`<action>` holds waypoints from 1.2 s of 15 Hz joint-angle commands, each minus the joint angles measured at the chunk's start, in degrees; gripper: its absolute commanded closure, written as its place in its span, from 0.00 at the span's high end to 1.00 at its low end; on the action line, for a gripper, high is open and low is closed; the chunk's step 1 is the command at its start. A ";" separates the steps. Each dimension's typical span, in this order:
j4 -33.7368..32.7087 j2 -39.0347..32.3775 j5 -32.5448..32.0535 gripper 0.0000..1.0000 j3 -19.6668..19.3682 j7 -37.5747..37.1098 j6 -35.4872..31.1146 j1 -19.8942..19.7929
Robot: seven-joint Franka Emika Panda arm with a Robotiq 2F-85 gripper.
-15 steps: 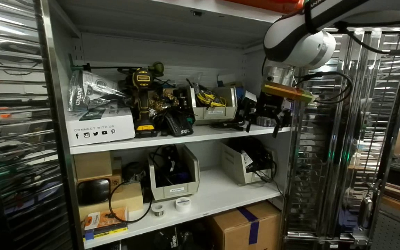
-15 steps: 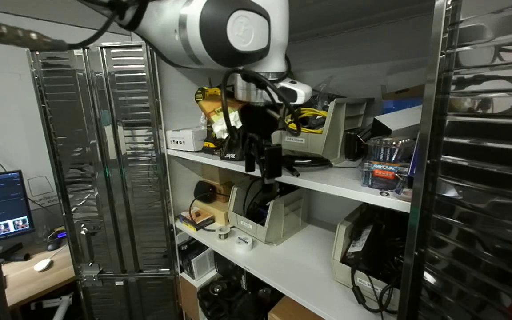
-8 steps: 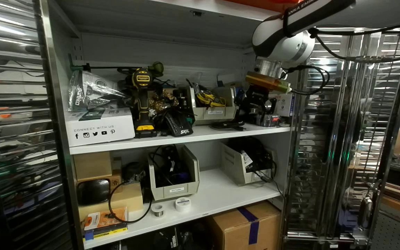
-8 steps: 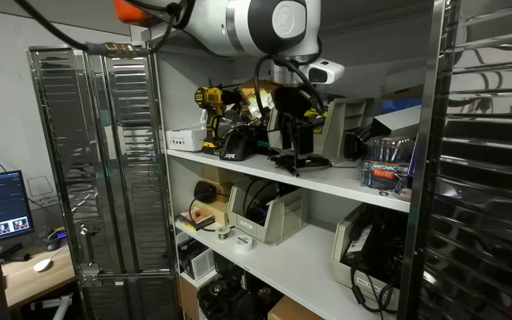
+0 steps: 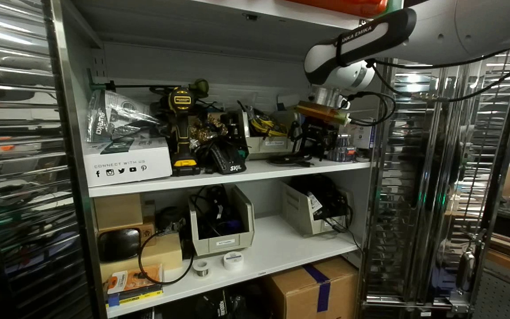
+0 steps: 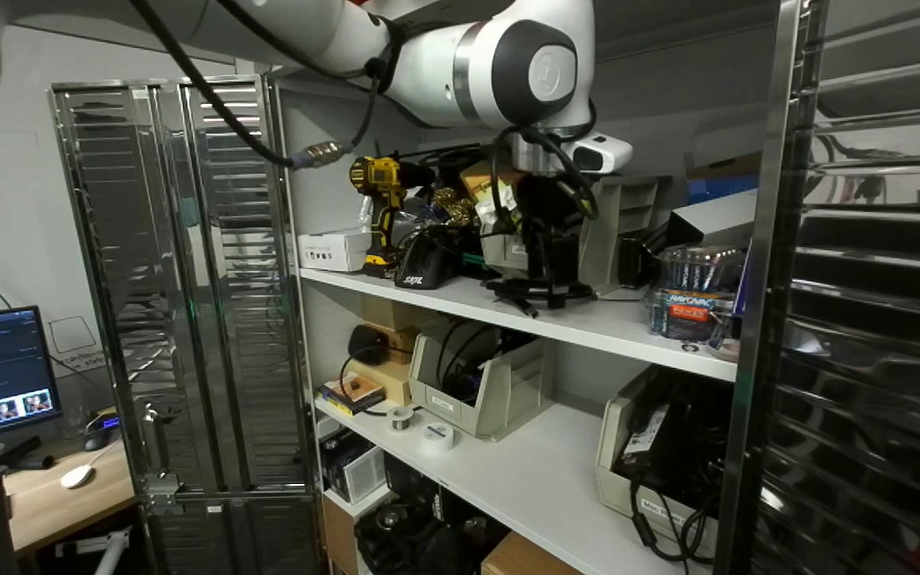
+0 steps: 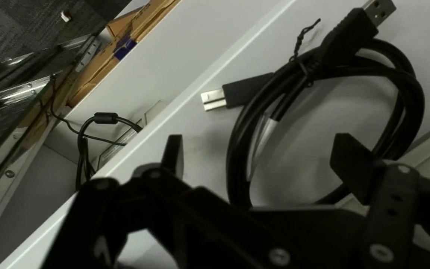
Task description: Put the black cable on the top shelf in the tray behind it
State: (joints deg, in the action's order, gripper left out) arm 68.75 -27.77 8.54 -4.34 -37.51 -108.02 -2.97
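Note:
The black cable (image 7: 239, 149) is a tied coil with metal USB plugs. It lies flat on the top shelf (image 7: 185, 98) in the wrist view. In both exterior views the cable (image 5: 287, 160) (image 6: 510, 292) lies near the shelf's front edge (image 5: 237, 176) (image 6: 628, 342). The tray (image 5: 256, 146) (image 6: 600, 231), pale and holding yellow cord, stands just behind it. My gripper (image 7: 260, 160) is open and empty, low over the coil (image 5: 310, 149) (image 6: 549, 289). One finger is outside the coil's near strand and the other is over its far side. Contact cannot be told.
A yellow-and-black drill (image 5: 181, 128) (image 6: 380, 208) and a SKIL charger (image 5: 227, 158) (image 6: 428, 259) stand on the shelf to one side. Battery packs (image 5: 342, 151) (image 6: 691, 299) stand on the other side. A metal door (image 6: 779, 239) stands beside the shelf.
The arm has moved along the shelf away from the battery packs and come over the cable. The fingers have stayed open. The cable and tray have not moved.

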 commanded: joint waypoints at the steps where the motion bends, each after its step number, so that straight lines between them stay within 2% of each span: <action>1: -8.55 -4.46 -1.40 0.74 -0.70 -1.87 5.16 0.80; 2: -8.59 -4.28 -2.21 0.70 -0.86 -2.01 5.47 1.21; 10: -3.82 -2.71 -8.62 0.08 -0.49 -2.35 7.88 3.41; 12: -1.01 -1.41 -9.79 0.05 -0.37 -2.59 7.43 4.06; 13: 0.44 -0.45 -10.06 0.08 -0.26 -2.61 6.93 4.27; 18: 13.73 9.59 -12.69 0.08 0.11 -2.64 -0.60 6.41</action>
State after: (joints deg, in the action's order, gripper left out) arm 71.17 -26.33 -2.16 -4.36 -38.90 -103.96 1.49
